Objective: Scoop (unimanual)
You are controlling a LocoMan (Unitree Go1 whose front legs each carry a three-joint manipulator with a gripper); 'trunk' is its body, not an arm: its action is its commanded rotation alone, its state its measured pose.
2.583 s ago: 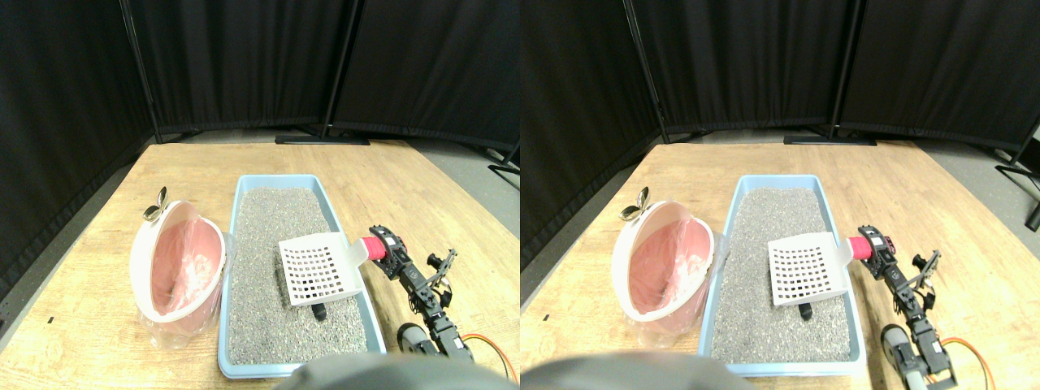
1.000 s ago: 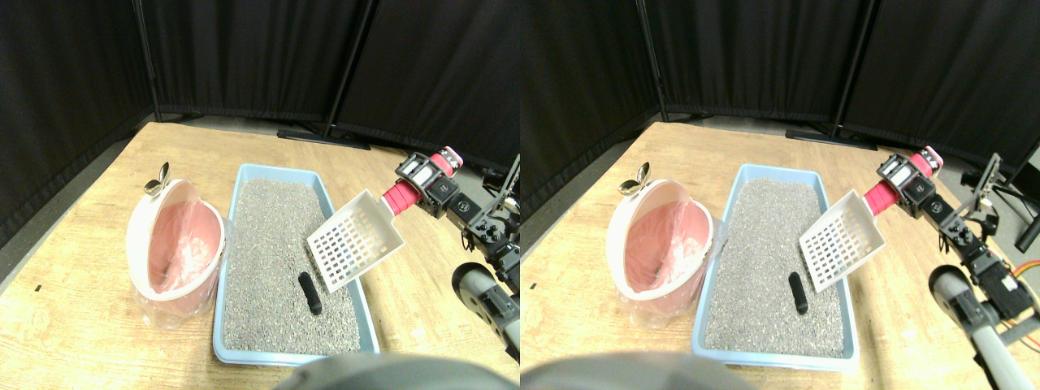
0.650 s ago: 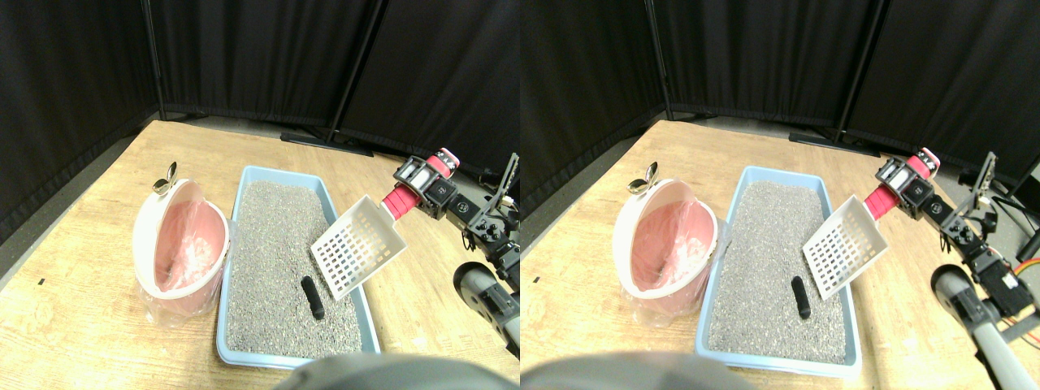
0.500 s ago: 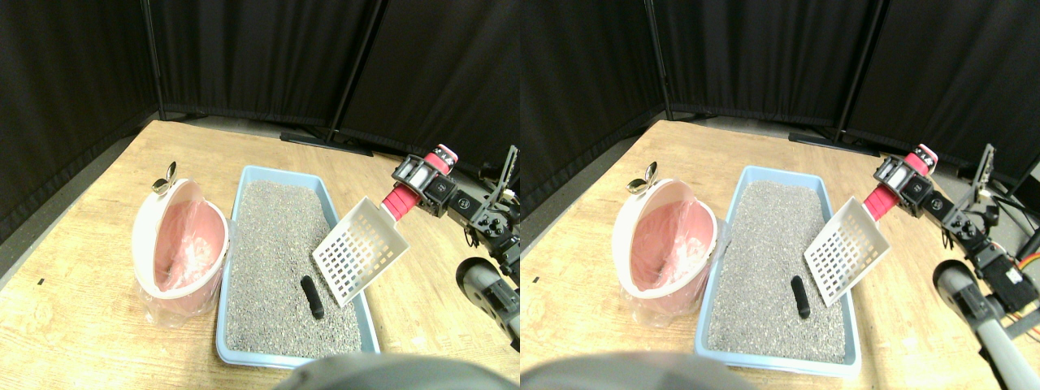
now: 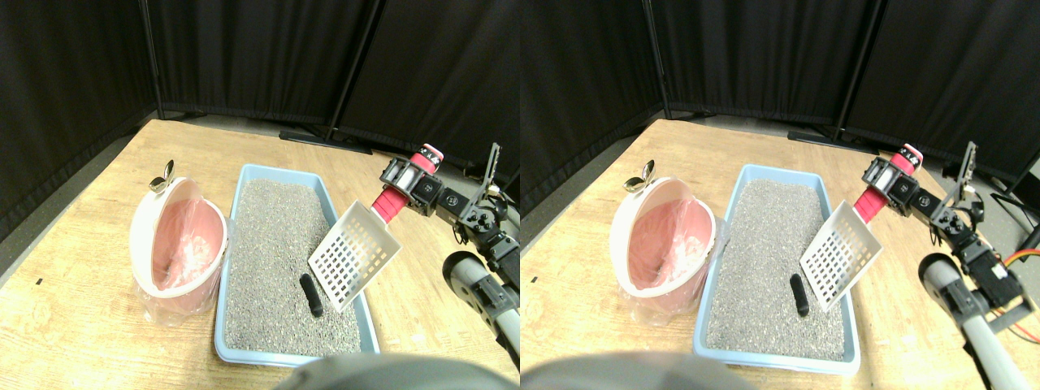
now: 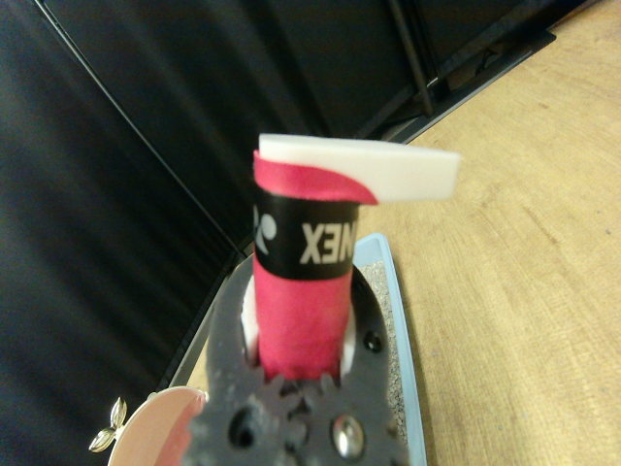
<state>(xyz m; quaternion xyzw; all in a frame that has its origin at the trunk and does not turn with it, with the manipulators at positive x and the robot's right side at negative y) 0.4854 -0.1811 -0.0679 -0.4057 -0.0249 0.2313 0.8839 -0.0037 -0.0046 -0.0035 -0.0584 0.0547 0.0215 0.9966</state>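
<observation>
With the fingers (image 5: 404, 192) pinching the red-wrapped handle (image 5: 388, 205), the scoop (image 5: 352, 260) hangs tilted just beside the dark lump (image 5: 309, 294) in the litter tray (image 5: 367, 313) near the tabletop's front edge; too shallow a dip would likely push the lump aside.

White grid-holed scoop (image 5: 354, 255), red-wrapped handle (image 5: 390, 201), blue tray (image 5: 367, 317).

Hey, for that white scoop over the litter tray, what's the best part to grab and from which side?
Grip the scoop by its red wrapped handle, coming from the tray's right side. The handle sticks up and away from the slotted blade, leaving the blade free above the dark lump. The right tool already sits there.
</observation>
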